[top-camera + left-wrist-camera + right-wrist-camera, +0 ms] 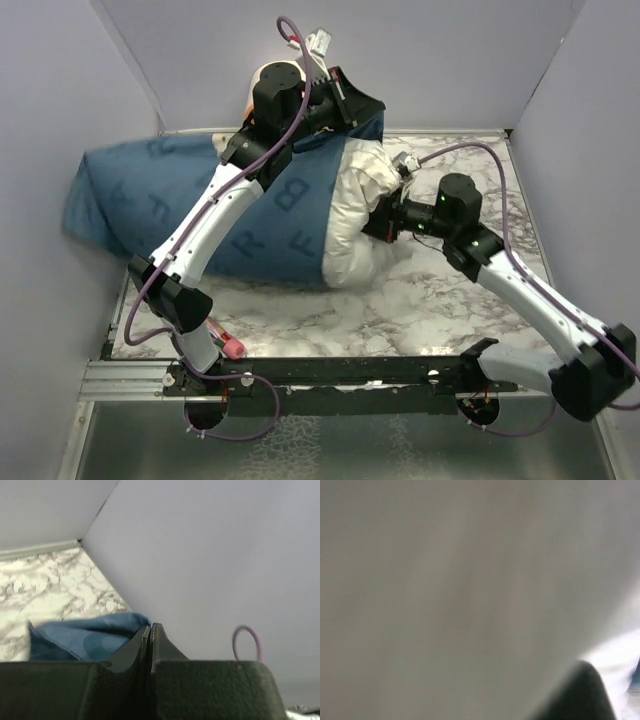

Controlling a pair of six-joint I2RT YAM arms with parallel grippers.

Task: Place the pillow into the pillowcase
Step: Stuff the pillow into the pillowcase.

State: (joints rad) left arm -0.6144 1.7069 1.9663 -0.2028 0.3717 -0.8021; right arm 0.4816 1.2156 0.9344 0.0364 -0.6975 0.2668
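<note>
Top external view: pillow (355,235) held in the air above the worktop, mostly sitting inside the pillowcase (190,200), its white right end bulging out of the opening. Pillowcase's closed end is reaching toward the left wall. Right claw (385,222) is pressing into the exposed end, jaws clamping white fabric. Left claw (151,626), fingers together, is pinching the pillowcase's far rim, holding it raised by the far wall. Marble worktop (420,310) is lying beneath both.

Soft, matt cloth on the blue pillowcase (200,200), with the darker print lying flat. Matt white cloth, puckered into folds, on the pillow (355,215). Smooth, faintly glossy marble-patterned tabletop (400,310). Glossy white plastic shells with matt black joints on the left arm (215,215). Ribbed pale metal along the rail (110,378).
</note>
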